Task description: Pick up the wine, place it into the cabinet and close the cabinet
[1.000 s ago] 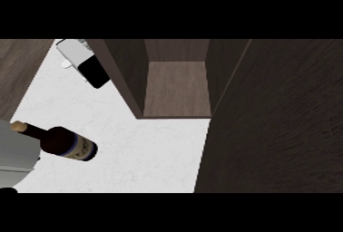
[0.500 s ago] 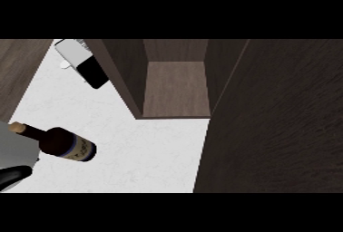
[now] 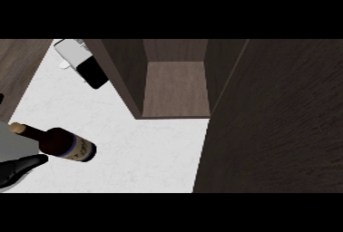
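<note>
The wine bottle (image 3: pixel 61 143) is dark, with a tan top and a blue-and-gold label. It stands on the white counter (image 3: pixel 147 154) at the left, its neck pointing up-left in the head view. My left hand (image 3: pixel 19 169) comes in from the lower left corner, open. Its straight fingertips (image 3: pixel 40 160) reach right up to the bottle's lower side. The cabinet (image 3: pixel 175 86) stands open at the top centre, showing a bare brown shelf. Its dark door (image 3: pixel 275 122) fills the right side. The right hand does not show.
A flat black-and-white object (image 3: pixel 85 63) lies on the counter at the top left, beside the cabinet's left wall (image 3: pixel 120 77). A dark wooden surface (image 3: pixel 20 59) borders the counter at the far left. A grey patch (image 3: pixel 13 146) sits behind the bottle.
My left hand has come further into view from the lower left corner, moving right towards the bottle. The bottle and the cabinet have not moved.
</note>
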Controlling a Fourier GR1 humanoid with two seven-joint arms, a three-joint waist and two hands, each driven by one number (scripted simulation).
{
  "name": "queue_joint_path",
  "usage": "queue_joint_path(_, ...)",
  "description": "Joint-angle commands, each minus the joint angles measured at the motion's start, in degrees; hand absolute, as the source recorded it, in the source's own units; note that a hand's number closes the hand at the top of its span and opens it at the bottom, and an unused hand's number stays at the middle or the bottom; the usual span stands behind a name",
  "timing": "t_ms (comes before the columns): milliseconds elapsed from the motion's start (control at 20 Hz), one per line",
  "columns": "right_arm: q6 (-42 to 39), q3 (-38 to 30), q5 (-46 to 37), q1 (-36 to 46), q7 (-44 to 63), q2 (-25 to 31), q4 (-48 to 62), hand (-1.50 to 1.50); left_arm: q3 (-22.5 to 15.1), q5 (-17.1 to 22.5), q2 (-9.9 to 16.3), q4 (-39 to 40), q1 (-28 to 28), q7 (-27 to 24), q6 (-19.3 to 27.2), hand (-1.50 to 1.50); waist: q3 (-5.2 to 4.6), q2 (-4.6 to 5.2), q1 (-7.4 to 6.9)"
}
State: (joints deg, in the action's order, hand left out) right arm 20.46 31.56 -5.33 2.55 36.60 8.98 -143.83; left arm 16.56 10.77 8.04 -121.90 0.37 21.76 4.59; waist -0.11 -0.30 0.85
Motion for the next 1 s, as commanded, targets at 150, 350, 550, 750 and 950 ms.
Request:
queue_joint_path(150,1.1,-1.3,-5.2,0.9,4.0,2.9,-8.6,-1.50,-1.0,-3.1,-3.9,9.3,4.4,-12.3,-2.4,-1.50,0.03,0.14,-0.15)
queue_joint_path(350,3.7,5.5,-10.4,-0.2,5.0,3.0,-9.4,-1.50,1.1,-1.3,-3.4,9.0,7.2,-13.6,-3.9,-1.50,0.00,-0.09,-0.17)
queue_joint_path(550,5.4,2.9,-8.9,2.4,5.1,3.2,-8.5,-1.50,2.6,-0.4,-3.8,13.5,11.8,-20.2,-7.7,-1.50,-0.04,-0.09,-0.37)
queue_joint_path(750,5.6,5.0,-10.1,2.9,6.9,5.6,-10.4,-1.50,4.3,0.2,-3.2,16.9,11.4,-22.4,-8.4,-1.50,-0.06,-0.16,0.01)
queue_joint_path(950,5.6,1.0,-6.5,2.9,7.6,8.1,-12.3,-1.50,2.8,-2.5,-3.7,21.9,9.4,-24.2,-7.9,-1.50,0.00,0.03,0.22)
